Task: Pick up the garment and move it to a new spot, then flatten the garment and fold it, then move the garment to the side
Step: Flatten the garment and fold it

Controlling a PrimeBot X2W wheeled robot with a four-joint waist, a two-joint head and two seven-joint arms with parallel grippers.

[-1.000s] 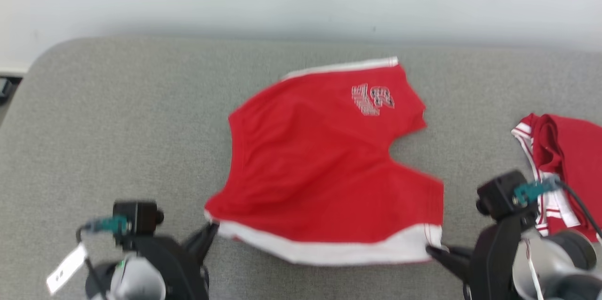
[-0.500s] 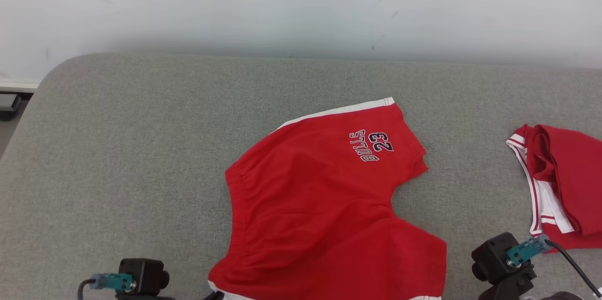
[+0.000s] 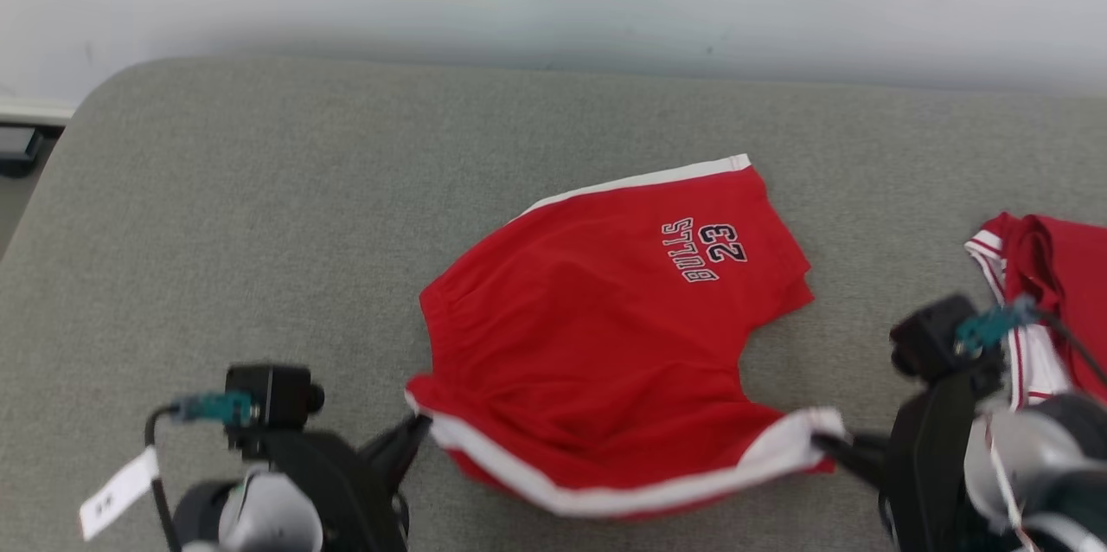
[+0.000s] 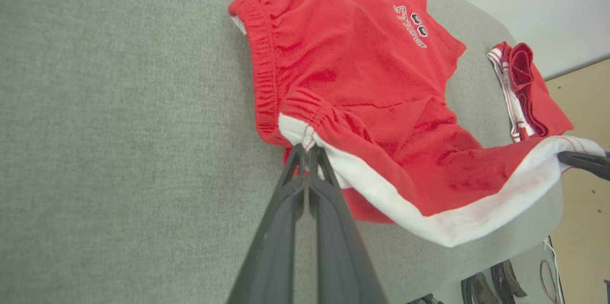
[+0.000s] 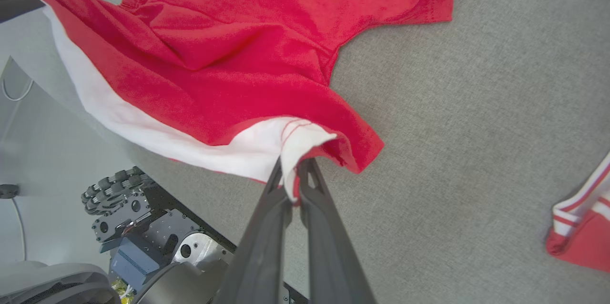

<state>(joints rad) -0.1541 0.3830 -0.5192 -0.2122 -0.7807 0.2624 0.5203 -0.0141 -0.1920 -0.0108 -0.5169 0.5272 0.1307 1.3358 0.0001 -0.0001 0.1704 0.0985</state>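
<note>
- Already held up a second ago: the near white-banded edge (image 3: 623, 496) of the red shorts (image 3: 605, 336). It still hangs clear of the grey bench (image 3: 216, 232), sagging between its two ends.
- Left end effector (image 3: 417, 429): fingers pinched closed on the waistband end of that edge, right at the corner.
- Right end effector (image 3: 826, 441): closed on the leg end, with cloth bunched at the tips. The two grips are spread wide, probably so the edge travels as one line.
- Shorts body: mid-bench, with the far half resting flat as an anchor. Judged the start of a fold.
- Lettering (image 3: 705, 251): on the far leg, face up.
- Second red garment (image 3: 1055, 275): right side of the bench, crumpled, well apart.
</note>
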